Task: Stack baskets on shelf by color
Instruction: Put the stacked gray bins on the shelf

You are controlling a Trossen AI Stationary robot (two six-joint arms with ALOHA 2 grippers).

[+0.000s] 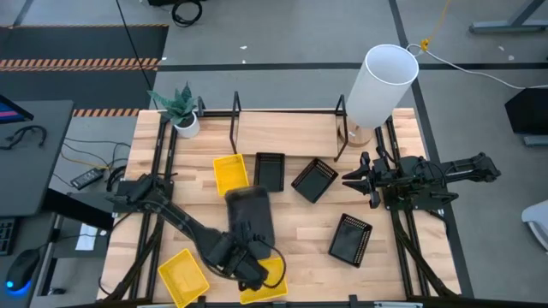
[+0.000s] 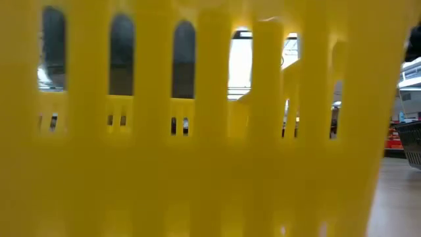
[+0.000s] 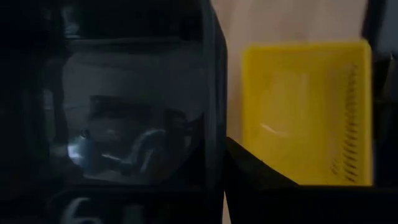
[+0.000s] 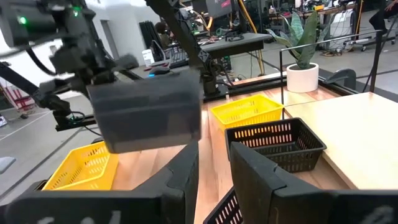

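Note:
My left gripper [image 1: 243, 246] is over the table's near middle, shut on a dark grey basket [image 1: 250, 212], which the right wrist view shows raised in the air [image 4: 146, 115]. Three yellow baskets are in view: one [image 1: 229, 172] toward the far side, one [image 1: 182, 276] near the near-left corner, and one [image 1: 272, 289] partly under the left wrist. Black perforated baskets [image 1: 269, 171] [image 1: 314, 180] [image 1: 351, 238] lie on their bottoms mid-table. The black tube shelf [image 1: 287, 111] runs along the far edge. My right gripper [image 1: 360, 181] waits open at the right. My left gripper holds the dark grey basket at its near short end [image 1: 249, 236], coming from the table's near side and from above. The basket is lifted clear of the table and reaches away from the fingers toward the far edge. The gripper body hides the exact hold on the rim.
A tall white cylinder [image 1: 381, 79] stands at the far right and a small potted plant [image 1: 182, 113] at the far left. A yellow basket's slotted wall [image 2: 197, 131] fills the low view. Hardly any bare wood lies between the far baskets and the shelf.

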